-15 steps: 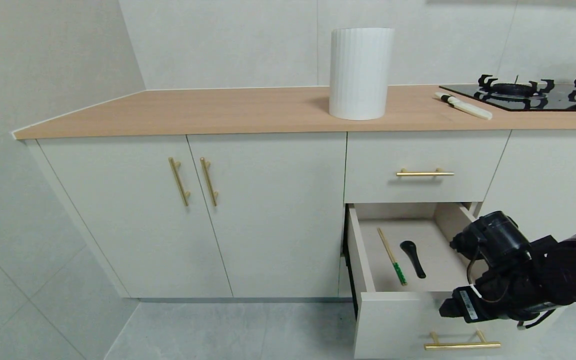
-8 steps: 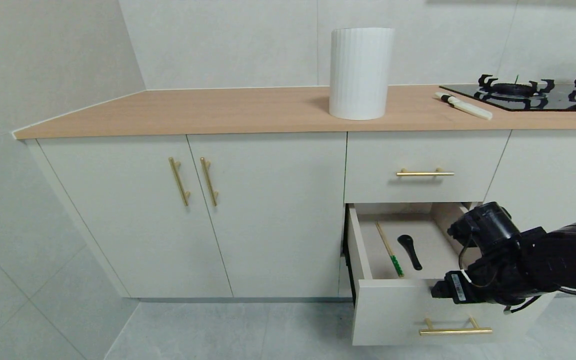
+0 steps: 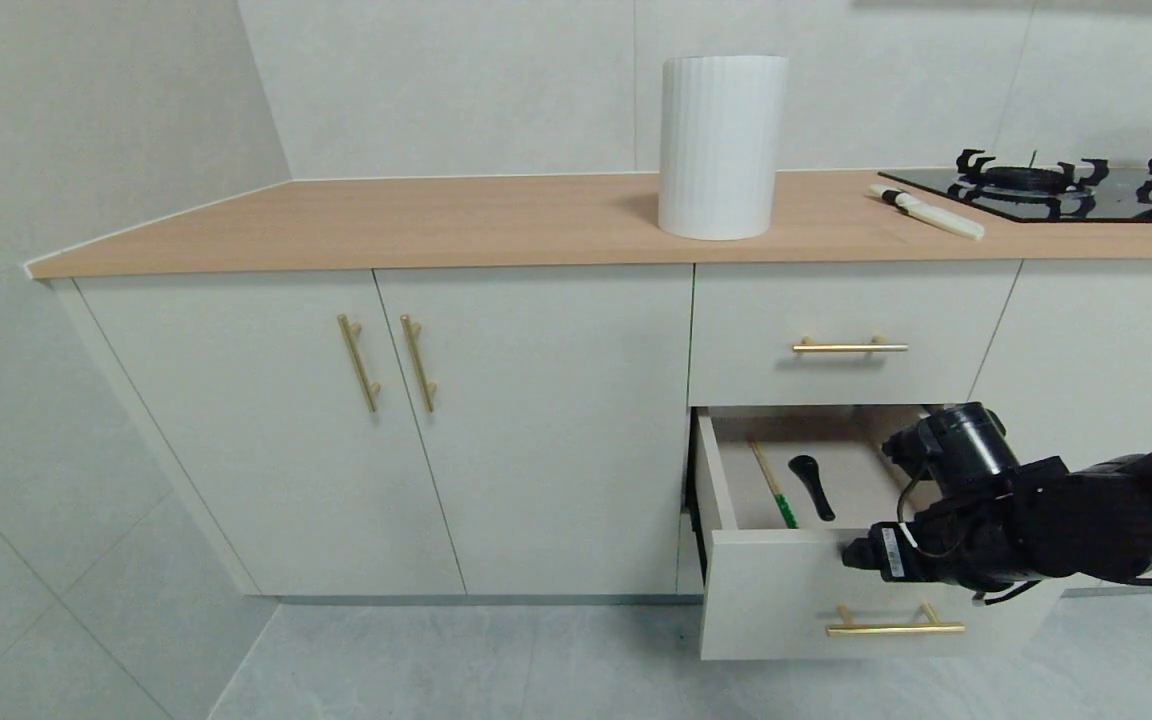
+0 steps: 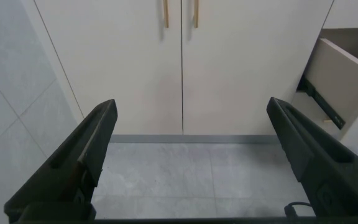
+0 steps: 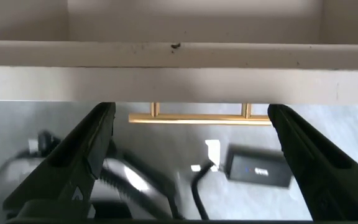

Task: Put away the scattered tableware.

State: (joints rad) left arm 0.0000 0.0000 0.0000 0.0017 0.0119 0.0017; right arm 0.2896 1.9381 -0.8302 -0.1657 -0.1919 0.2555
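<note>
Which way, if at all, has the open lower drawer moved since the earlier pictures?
Yes. The drawer has slid inward: its front now stands nearer the closed upper drawer, and less of the chopsticks and spoon shows.

chopsticks (image 3: 771, 486) left of spoon (image 3: 813, 489) in drawer (image 3: 766, 590) | knife (image 3: 926, 211) right of canister (image 3: 721, 145) on counter (image 3: 436, 220)

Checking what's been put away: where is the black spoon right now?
In the head view, the black spoon lies inside the open lower drawer on the right side, just right of the green-tipped chopsticks.
</note>
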